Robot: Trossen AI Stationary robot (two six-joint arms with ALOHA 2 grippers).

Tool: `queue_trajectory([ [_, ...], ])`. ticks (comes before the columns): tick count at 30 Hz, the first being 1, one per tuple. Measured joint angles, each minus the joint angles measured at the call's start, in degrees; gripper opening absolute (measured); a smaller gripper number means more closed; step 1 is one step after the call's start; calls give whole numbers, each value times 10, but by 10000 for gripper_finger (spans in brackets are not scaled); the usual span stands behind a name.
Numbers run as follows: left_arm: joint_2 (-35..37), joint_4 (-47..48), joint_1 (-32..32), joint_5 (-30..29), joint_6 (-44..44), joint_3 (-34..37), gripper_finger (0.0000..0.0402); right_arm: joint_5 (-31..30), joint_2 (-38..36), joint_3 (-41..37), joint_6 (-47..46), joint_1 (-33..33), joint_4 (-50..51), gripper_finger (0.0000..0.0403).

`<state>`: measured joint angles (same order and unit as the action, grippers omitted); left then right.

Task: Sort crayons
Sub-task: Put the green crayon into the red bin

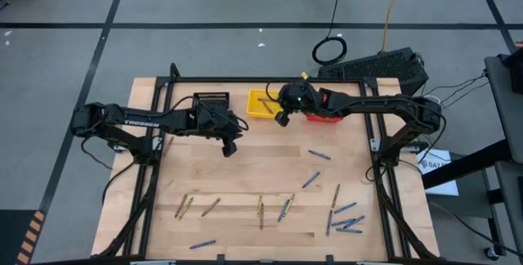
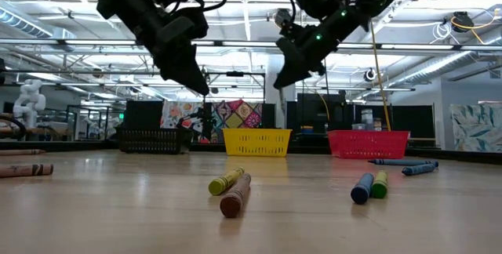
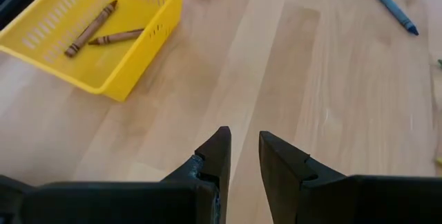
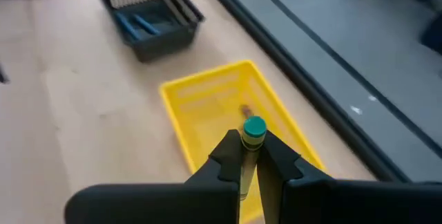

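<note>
Several crayons lie scattered on the near half of the wooden table (image 1: 245, 175), blue ones (image 1: 347, 220) and tan ones (image 1: 186, 206) among them. At the far edge stand a black basket (image 1: 211, 101), a yellow basket (image 1: 261, 104) and a red basket (image 1: 323, 118). My right gripper (image 4: 252, 141) hovers above the yellow basket (image 4: 207, 106), shut on a green-ended crayon (image 4: 254, 128). My left gripper (image 3: 245, 141) (image 1: 230, 148) hangs open and holds nothing, above bare wood just near-side of the black basket. Two brown crayons (image 3: 90, 27) lie in the yellow basket. My right gripper pinches the crayon between its two fingers (image 4: 228, 156), slanting down from above. The crayon's green flat end (image 4: 254, 126) sticks out just past the fingertips; the rest of the stick shows between the fingers. It is lifted clear, over the yellow basket.
The black basket (image 4: 148, 20) holds blue crayons. In the low view a yellow-green crayon (image 2: 226, 181), a brown one (image 2: 235, 195) and a blue one (image 2: 361, 187) lie close to the near edge. A black frame (image 1: 163, 85) borders the table's far side.
</note>
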<state>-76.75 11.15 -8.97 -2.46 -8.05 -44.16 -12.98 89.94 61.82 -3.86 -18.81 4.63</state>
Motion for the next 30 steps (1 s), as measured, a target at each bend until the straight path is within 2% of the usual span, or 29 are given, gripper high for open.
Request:
queue_trajectory([
  [8,0,6,0,-11,0,0,75,-71,-28,0,-7,-2,92,3],
  [16,0,22,0,-13,0,0,74,-153,-36,0,-58,-14,244,4],
  [26,0,25,0,-15,-4,0,74,-153,-37,0,-109,-46,359,4],
  [30,0,25,0,-15,-6,0,74,-119,-29,0,-118,-66,370,4],
])
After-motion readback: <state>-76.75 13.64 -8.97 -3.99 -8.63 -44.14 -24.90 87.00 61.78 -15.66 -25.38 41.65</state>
